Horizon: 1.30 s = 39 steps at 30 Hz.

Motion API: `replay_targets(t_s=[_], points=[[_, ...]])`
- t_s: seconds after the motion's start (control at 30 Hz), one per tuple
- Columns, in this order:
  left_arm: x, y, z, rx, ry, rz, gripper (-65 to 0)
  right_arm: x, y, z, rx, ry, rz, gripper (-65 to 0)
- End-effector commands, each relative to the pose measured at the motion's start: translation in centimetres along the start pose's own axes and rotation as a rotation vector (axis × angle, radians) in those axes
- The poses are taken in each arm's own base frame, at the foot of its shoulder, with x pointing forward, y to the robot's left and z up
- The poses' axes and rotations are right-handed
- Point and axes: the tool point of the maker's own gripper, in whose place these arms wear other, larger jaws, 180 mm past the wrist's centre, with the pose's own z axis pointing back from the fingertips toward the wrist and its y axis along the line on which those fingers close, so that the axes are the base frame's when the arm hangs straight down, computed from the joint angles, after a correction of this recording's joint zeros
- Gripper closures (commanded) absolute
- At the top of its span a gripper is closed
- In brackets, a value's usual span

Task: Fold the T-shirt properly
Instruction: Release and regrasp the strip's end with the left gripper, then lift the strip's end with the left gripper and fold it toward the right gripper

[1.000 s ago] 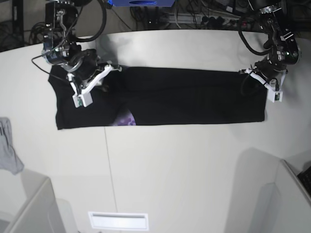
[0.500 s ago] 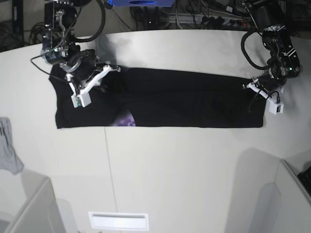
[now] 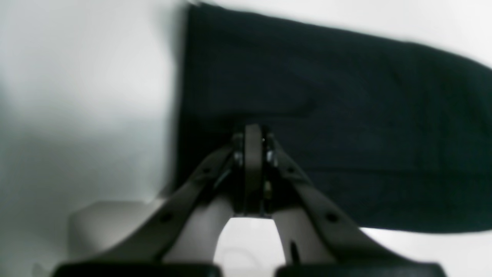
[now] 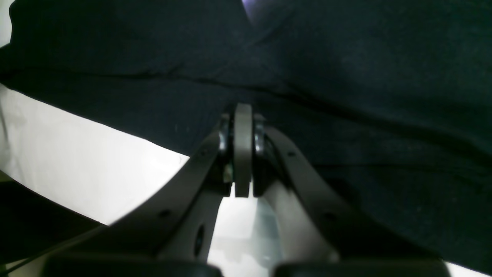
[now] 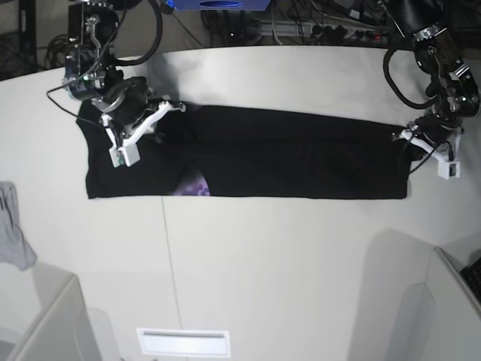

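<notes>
One T-shirt (image 5: 285, 154) lies on the white bench (image 5: 263, 263), a long black band running across the base view, folded lengthwise so that it forms a narrow strip. A single small purple patch of print (image 5: 194, 185) peeks out at its near edge, toward the left of that view. There are two arms, one at each end of the strip, and one small grey cloth scrap (image 5: 13, 237) that hangs over the bench's left edge, well apart from the shirt.

The right gripper (image 4: 243, 115) sits over the shirt's left end in the base view, above the dark cloth near the sleeve area. Its jaws are pressed together with nothing between them; the wrist view shows the two fingers meeting in a single line over folds of black fabric, with bare bench showing below.

The left gripper (image 3: 253, 132) is at the opposite end, just beside the shirt's short edge in the base view. Its jaws are likewise closed tight and empty, the tip lying over the black cloth near its edge in the wrist view, where white bench shows to one side of the fabric.

No containers are on the bench. Behind its far edge there are cables, a power strip (image 5: 301, 31) and a blue object (image 5: 218, 4). A pale rectangular slot or label (image 5: 183, 342) is set into the near part of the bench. Nothing lies on top of the shirt apart from the right arm above it.
</notes>
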Motion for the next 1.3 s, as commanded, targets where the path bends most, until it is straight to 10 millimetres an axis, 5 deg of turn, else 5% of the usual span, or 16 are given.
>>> replay_targets(t_s=[0.0, 0.17, 0.23, 0.33, 0.4, 0.87, 1.27], points=[[1.2, 1.0, 0.8, 0.021, -0.023, -0.007, 0.0, 1.1, 0.2, 0.3, 0.009, -0.039, 0.009, 0.0], [2.4, 2.8, 2.0, 0.066, -0.042, 0.000, 0.0, 1.1, 0.2, 0.3, 0.009, -0.039, 0.009, 0.0], [2.4, 3.0, 2.1, 0.070, -0.037, -0.010, -16.3, 1.1, 0.2, 0.3, 0.009, -0.039, 0.009, 0.0], [1.4, 2.8, 2.2, 0.046, -0.013, -0.073, -50.0, 1.1, 0.2, 0.3, 0.009, -0.039, 0.009, 0.0], [0.9, 2.5, 2.1, 0.014, -0.002, -0.132, -65.0, 1.1, 0.2, 0.3, 0.009, -0.039, 0.009, 0.0], [0.2, 2.0, -2.5, -0.085, 0.023, -0.028, -64.7, 1.1, 0.3, 0.3, 0.014, -0.041, 0.004, 0.0], [-3.1, 1.3, -5.2, -0.137, 0.080, 0.029, -41.1, 1.1, 0.4, 0.3, 0.016, -0.040, 0.002, 0.0]])
